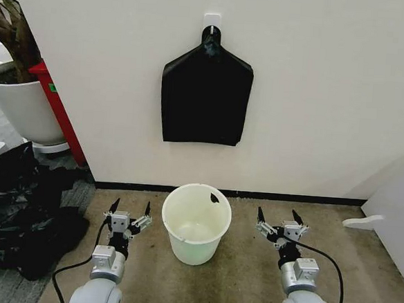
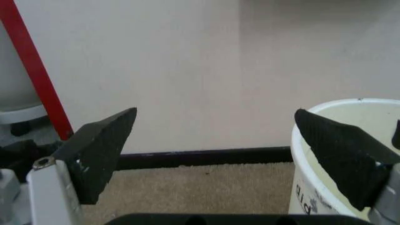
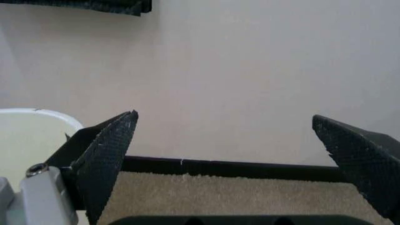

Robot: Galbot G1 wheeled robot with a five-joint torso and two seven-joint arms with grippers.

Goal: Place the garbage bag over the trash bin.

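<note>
Trash bin [image 1: 195, 224]: cream-white bucket, upright on the carpet floor [image 1: 241, 279], centred btwn both arms, close to the wall [image 1: 317, 97] and its dark baseboard [image 1: 289, 197]. A small black scrap [image 1: 215, 197] sits at the far-right rim; can't tell if it is film or a mark.

Garbage bag: no loose, bucket-sized bag is identifiable. What hangs above the bin is a flat black shield-shaped bundle [image 1: 206, 95], pinched at top on a white wall hook [image 1: 212, 20]. A large black heap of plastic [image 1: 17, 211] lies on the floor to your left, well apart from the bin.

Left gripper [image 1: 130, 210]: released, jaws spread, holding nothing, raised beside the bin's left side. Right gripper [image 1: 280, 219]: same state, near the bin's right side, not touching.

Step in hand, as judged: fetch a bag. You'd do well to lift both arms twd the bundle's lower edge, pinch one layer only, and pull down gently so the hook keeps the rest. Keep the bin centred; don't nudge it w/ an elbow.

Hard to read: how many bags the bundle holds; its lower edge just clips into the right wrist view [image 3: 112, 5]. Bin is cut off in the left wrist view [image 2: 325, 187] by a fingertip [image 2: 340, 150]. Bin floor looks bare, though shading is faint. A white plant pot [image 1: 21, 108] and red post [image 1: 59, 110] stand far left.
</note>
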